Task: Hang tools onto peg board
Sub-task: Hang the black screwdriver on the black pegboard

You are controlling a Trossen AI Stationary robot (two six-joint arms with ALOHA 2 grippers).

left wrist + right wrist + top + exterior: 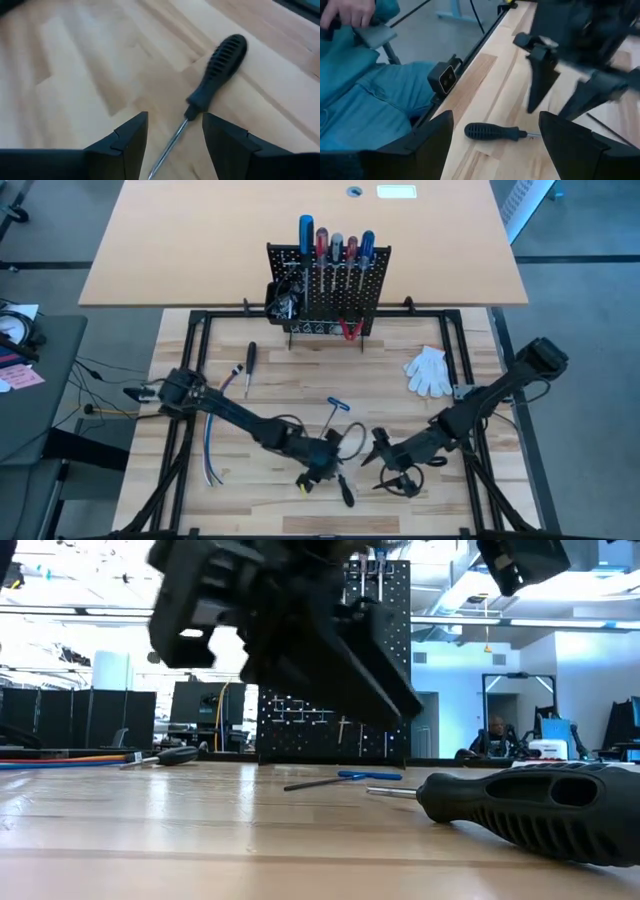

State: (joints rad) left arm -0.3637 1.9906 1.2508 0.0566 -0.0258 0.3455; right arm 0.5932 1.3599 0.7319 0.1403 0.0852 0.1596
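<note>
A black-handled screwdriver (345,492) lies flat on the wooden table near its near edge, handle (222,65) and shaft (170,145) both down. My left gripper (322,477) hovers open just left of it, its fingers either side of the shaft in the left wrist view, touching nothing. From the right, my right gripper (386,465) faces the same screwdriver (495,132), open wide. The black peg board (328,285) stands at the far edge with several screwdrivers hanging on it. On the table lie another black screwdriver (250,365) and a blue T-handled tool (337,405).
A white glove (430,370) lies at the right and loose cables (210,450) at the left. The two grippers stand close together over the near middle. A seated person's legs (375,100) show just beyond the table's near edge.
</note>
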